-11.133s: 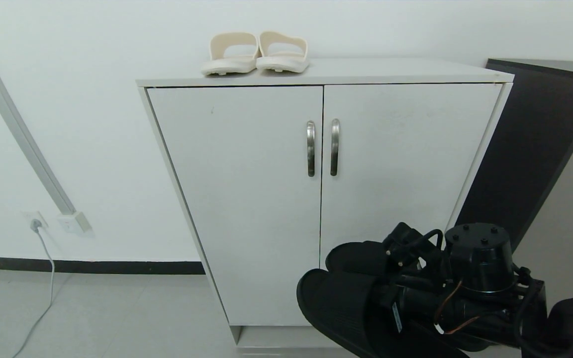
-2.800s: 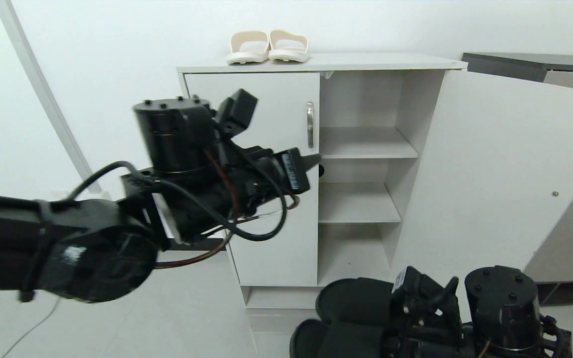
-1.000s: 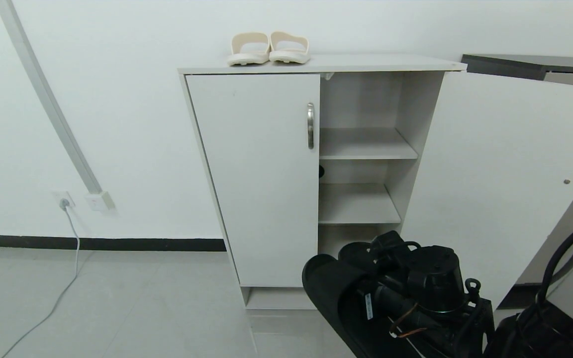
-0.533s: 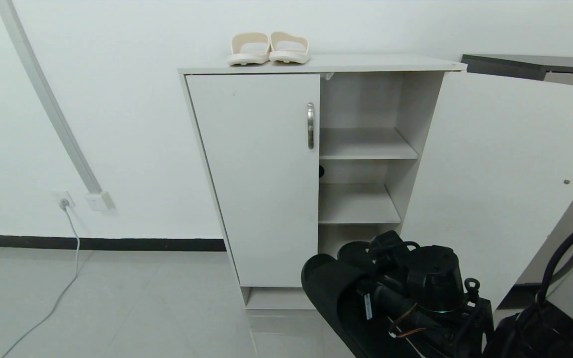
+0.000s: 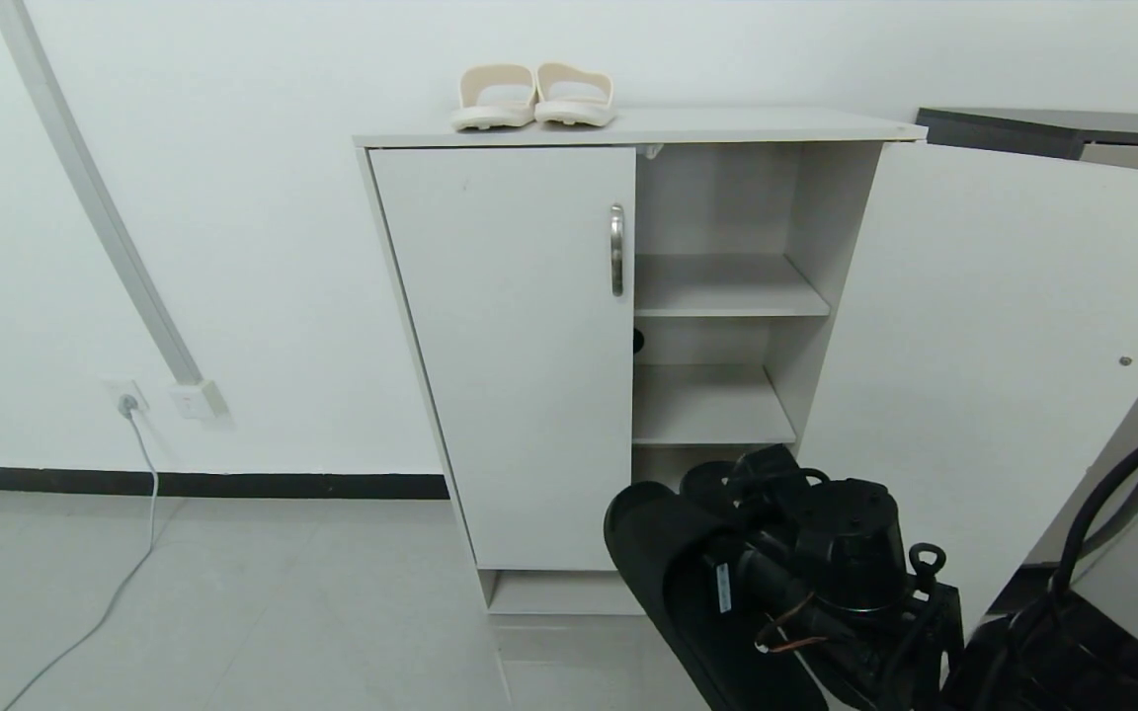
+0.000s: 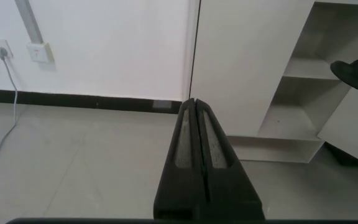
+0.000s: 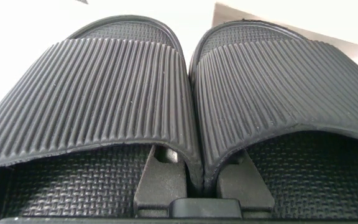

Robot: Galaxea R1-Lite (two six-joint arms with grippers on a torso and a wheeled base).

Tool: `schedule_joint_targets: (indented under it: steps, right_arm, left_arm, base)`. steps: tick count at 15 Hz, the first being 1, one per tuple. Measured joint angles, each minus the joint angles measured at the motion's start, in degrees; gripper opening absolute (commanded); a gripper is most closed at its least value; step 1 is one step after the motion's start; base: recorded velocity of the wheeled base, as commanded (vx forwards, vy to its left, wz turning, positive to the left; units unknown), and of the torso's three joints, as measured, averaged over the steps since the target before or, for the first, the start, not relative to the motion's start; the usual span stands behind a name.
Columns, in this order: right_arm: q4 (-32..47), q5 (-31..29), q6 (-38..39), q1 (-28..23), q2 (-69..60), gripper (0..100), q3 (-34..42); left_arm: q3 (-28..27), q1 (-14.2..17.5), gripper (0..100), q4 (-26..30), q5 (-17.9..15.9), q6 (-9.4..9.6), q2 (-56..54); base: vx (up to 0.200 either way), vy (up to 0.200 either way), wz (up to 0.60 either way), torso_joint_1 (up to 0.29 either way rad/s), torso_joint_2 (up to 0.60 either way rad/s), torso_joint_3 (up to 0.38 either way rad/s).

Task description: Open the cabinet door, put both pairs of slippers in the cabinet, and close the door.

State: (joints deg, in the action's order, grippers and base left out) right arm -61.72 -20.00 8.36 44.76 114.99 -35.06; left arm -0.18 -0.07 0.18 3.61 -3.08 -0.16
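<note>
Your right gripper [image 7: 197,179] has one finger [image 7: 159,180] under each strap, clamping the touching inner walls of the black slippers [image 7: 123,87] between them. The pair is held side by side, toes pointing away from the wrist. In the head view the right gripper [image 5: 732,568] and its arm sit low in front of the cabinet [image 5: 628,126]. The slippers' toes are raised toward the bottom of the open right half and hide part of the lowest compartment.

Your left gripper [image 6: 194,112] has its fingers pressed flat together with nothing between them. It hangs over the floor before the closed left door [image 5: 510,355], angled toward the cabinet's base.

The right door [image 5: 984,336] stands swung wide, just beside the right arm. Behind it is a dark unit [image 5: 1053,128]. The upper shelf [image 5: 722,286] and the middle shelf [image 5: 707,405] are bare. The cream slippers [image 5: 534,96] sit together on the cabinet top, above the left door's handle [image 5: 616,250]. A wall socket [image 5: 124,403] with a grey cord [image 5: 105,602] lies well to the left.
</note>
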Motion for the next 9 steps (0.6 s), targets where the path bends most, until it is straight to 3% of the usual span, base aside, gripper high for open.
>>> schedule_joint_targets:
  steps: [5,7,9]
  right_arm:
    - [0.22,-17.93,4.3,-0.09,9.05,0,-11.82]
    - [0.57,-19.74,4.9,-0.65,11.82,0,-14.65]
    - [0.57,-20.29,4.9,-0.76,13.25,0,-15.43]
  left_arm:
    - [0.0,0.05,0,0.0,-0.2,0.02,0.02]
    - [0.0,0.05,0,0.0,-0.16,0.02,0.05]
    - [0.0,0.05,0,-0.02,-0.17,0.02,0.05]
  base:
    - [0.0,0.0,0.0,0.0,0.0,0.0]
    - [0.0,0.0,0.0,0.0,0.0,0.0]
    - [0.0,-0.2,0.0,0.0,0.01,0.002]
